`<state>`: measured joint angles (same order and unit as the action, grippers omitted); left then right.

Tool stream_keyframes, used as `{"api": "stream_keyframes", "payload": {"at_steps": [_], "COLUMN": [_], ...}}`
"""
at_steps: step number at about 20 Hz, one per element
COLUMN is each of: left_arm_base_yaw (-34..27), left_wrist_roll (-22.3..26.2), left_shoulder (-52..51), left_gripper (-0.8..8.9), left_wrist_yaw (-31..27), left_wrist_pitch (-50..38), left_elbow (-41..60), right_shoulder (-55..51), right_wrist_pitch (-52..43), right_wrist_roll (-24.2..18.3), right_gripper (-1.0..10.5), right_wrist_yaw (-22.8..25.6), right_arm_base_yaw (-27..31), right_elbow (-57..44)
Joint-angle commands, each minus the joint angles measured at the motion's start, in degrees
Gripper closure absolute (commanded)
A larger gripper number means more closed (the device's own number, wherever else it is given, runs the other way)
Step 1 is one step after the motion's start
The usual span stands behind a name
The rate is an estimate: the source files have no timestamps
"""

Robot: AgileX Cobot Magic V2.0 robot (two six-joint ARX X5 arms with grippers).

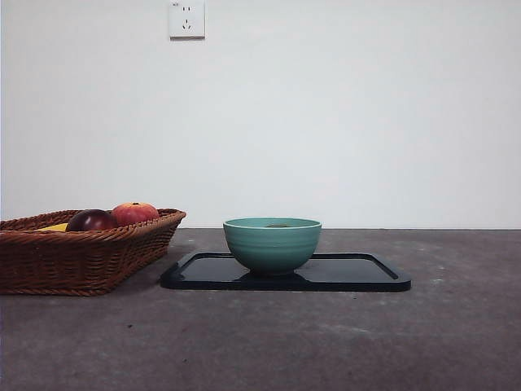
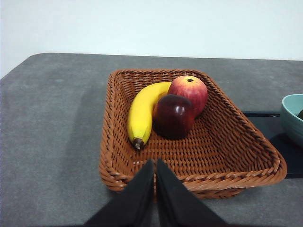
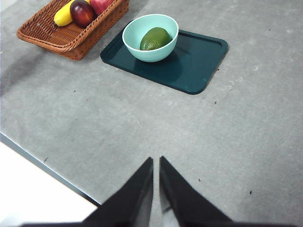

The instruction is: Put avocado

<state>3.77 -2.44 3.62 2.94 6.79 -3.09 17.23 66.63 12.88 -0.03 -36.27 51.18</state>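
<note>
The avocado (image 3: pixel 154 39), dark green and oval, lies inside the teal bowl (image 3: pixel 150 37). From the front only a sliver of its top (image 1: pixel 278 225) shows over the bowl's rim (image 1: pixel 272 243). The bowl stands on the left part of a dark tray (image 1: pixel 358 273) (image 3: pixel 199 56). My right gripper (image 3: pixel 156 163) is shut and holds nothing, high above the bare table well short of the tray. My left gripper (image 2: pixel 155 165) is shut too, empty, just above the near rim of the wicker basket (image 2: pixel 227 156). Neither arm shows in the front view.
The wicker basket (image 1: pixel 81 257) (image 3: pixel 61 38) stands left of the tray and holds a banana (image 2: pixel 142 111), a dark red-purple fruit (image 2: pixel 173 116) and an orange-red fruit (image 2: pixel 189 92). The table's front edge (image 3: pixel 42 163) runs near my right gripper. A wall outlet (image 1: pixel 186 19) is behind.
</note>
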Motion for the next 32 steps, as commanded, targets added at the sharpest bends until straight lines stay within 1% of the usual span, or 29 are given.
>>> {"api": "stream_keyframes", "payload": {"at_steps": [1,6,10,13,16,20,21,32], "left_arm_base_yaw": [-0.07,-0.07,-0.15,-0.68,-1.18,-1.18,-1.18,-1.14], "left_wrist_roll": [0.09,0.57,2.58,1.97,1.90,2.27,1.33,1.33], "left_shoulder": [-2.16,-3.43,-3.43,-3.43,-3.43,-3.43,-3.43,-3.43], "left_gripper": [8.07,8.07,8.07,8.07,8.07,8.07,8.07,8.07], "left_wrist_yaw": [0.07,0.07,-0.85,-3.54,-3.58,-3.58,-3.58,-3.58], "left_wrist_pitch": [0.07,0.26,2.78,3.02,4.50,4.46,4.15,4.15], "left_elbow": [0.74,2.47,2.47,2.47,2.47,2.47,2.47,2.45], "right_shoulder": [0.11,0.11,0.11,0.11,0.11,0.11,0.11,0.11], "right_wrist_pitch": [-0.61,-0.61,-0.61,-0.61,-0.61,-0.61,-0.61,-0.61], "right_wrist_roll": [0.13,0.13,0.13,0.15,0.13,0.13,0.13,0.13], "right_gripper": [9.3,9.3,9.3,9.3,9.3,9.3,9.3,9.3], "right_wrist_yaw": [0.02,0.02,0.02,0.02,0.02,0.02,0.02,0.02], "right_arm_base_yaw": [-0.39,-0.39,-0.39,-0.39,-0.39,-0.39,-0.39,-0.39], "right_elbow": [0.48,0.48,0.48,0.48,0.48,0.48,0.48,0.48]}}
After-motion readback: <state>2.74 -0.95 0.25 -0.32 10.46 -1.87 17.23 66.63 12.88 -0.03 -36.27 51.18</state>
